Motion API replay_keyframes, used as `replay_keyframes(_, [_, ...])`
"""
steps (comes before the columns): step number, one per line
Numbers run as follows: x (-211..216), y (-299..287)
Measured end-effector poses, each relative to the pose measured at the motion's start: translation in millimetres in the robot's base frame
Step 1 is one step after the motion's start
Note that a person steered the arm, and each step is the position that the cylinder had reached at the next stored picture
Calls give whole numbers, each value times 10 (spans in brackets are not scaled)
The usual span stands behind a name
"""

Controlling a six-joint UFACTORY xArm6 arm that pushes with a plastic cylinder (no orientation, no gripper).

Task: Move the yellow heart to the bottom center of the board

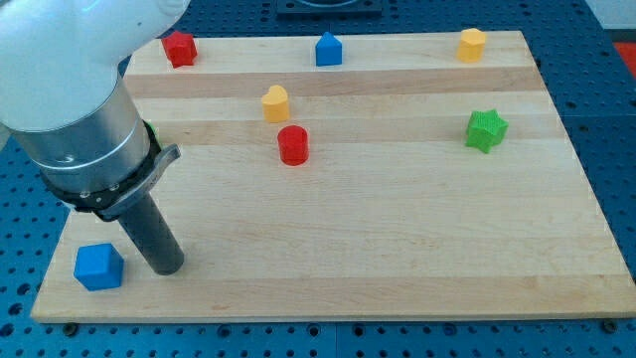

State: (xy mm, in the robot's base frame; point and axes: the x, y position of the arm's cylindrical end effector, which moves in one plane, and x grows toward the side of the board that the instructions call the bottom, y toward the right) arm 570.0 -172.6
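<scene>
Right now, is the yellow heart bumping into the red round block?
Apart. The camera view shows a thin strip of bare wood between the yellow heart and the red cylinder just below it.

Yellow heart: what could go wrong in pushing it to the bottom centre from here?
1. The red cylinder sits just below the yellow heart, so a straight downward push would likely drag it along.
2. My tip is far off at the view's bottom left, beside the blue cube, which it might nudge when leaving.

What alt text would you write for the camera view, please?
My tip rests near the board's bottom left, beside a blue cube; the yellow heart sits far away, upper centre, just above a red cylinder.
</scene>
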Motion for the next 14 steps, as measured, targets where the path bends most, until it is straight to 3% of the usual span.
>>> replay_keyframes(2, [-419,0])
replay_keyframes(8, [-2301,294])
replay_keyframes(11, [-2464,1168])
replay_keyframes(14, [-2286,1338])
